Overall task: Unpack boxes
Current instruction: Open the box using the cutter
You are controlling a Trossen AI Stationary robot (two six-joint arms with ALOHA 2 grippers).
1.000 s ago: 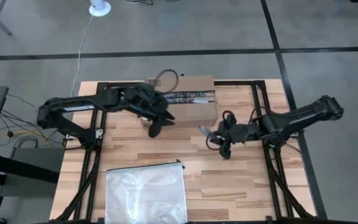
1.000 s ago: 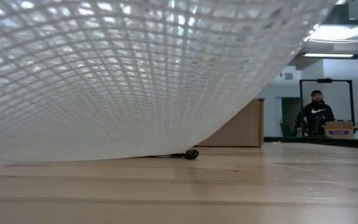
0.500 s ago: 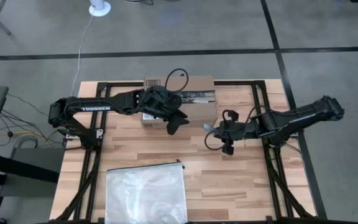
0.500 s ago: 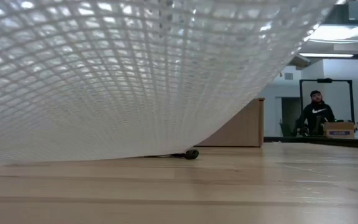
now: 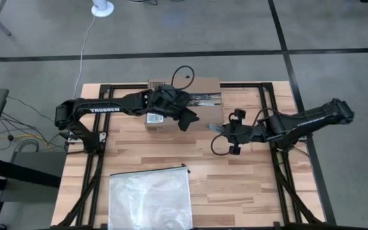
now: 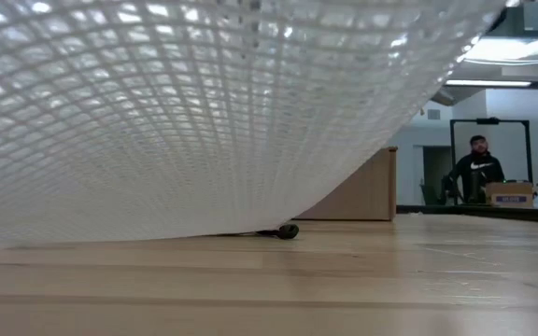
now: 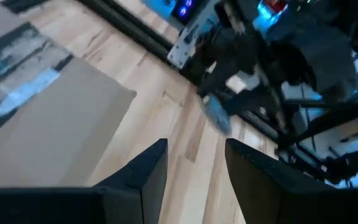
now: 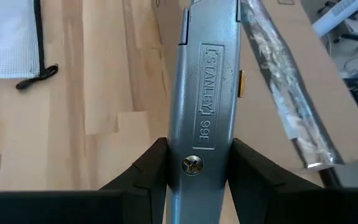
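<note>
High view shows me the cardboard box [image 5: 193, 102] at the far middle of the tabletop [image 5: 248, 185], its flaps down and the dark printed tape strip [image 5: 203, 98] unbroken along the top, so I judge nothing is unpacked yet. My left gripper [image 5: 188, 119] sits over the box's near edge; in the left wrist view its fingers stand apart with nothing between them, bare wood showing through the gap. My right gripper [image 5: 225, 131] is just right of the box's near right corner, clamped on a grey utility knife [image 8: 205, 93] whose front end points at the tape. Slitting the tape, opening the flaps and lifting out the contents all remain. A clear zip bag [image 5: 149, 197] lies near the front edge, well apart from both arms.
</note>
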